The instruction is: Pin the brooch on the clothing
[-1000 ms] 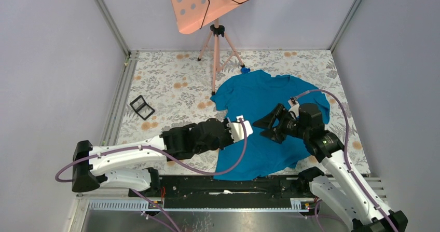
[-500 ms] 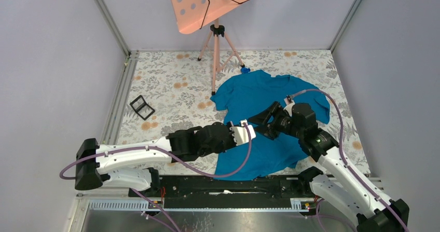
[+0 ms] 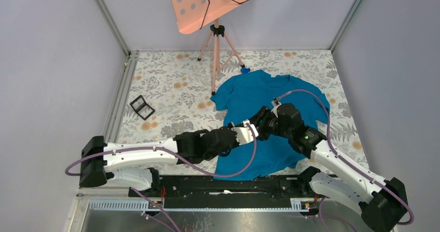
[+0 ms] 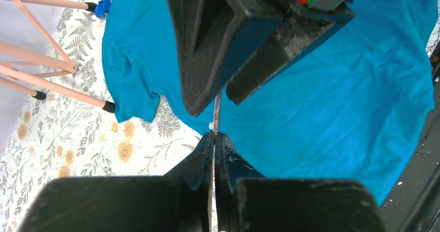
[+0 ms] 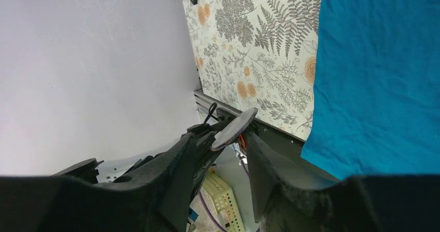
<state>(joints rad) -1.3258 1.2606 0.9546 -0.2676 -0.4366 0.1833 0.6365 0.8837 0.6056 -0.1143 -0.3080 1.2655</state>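
Observation:
The brooch [image 5: 234, 128] is a small pale disc, seen edge-on as a thin strip [image 4: 216, 112] in the left wrist view. My left gripper [image 4: 214, 134] is shut on its lower edge and holds it above the near left part of the clothing [image 3: 259, 92], a teal T-shirt spread on the table. My right gripper [image 5: 222, 137] faces the left one, with one black finger on each side of the disc. A gap still shows on the right finger's side. From above, both grippers meet tip to tip [image 3: 251, 130] and hide the brooch.
A pink music stand on a tripod [image 3: 215, 50] stands behind the shirt, with a small blue lump [image 3: 245, 70] by the tripod's foot. A black square frame [image 3: 141, 107] lies on the floral cloth at the left. Grey walls enclose the table on three sides.
My right gripper has swung left to meet the left gripper, and its jaws have narrowed around the brooch. The left arm has shifted slightly right, still clamped on the disc.

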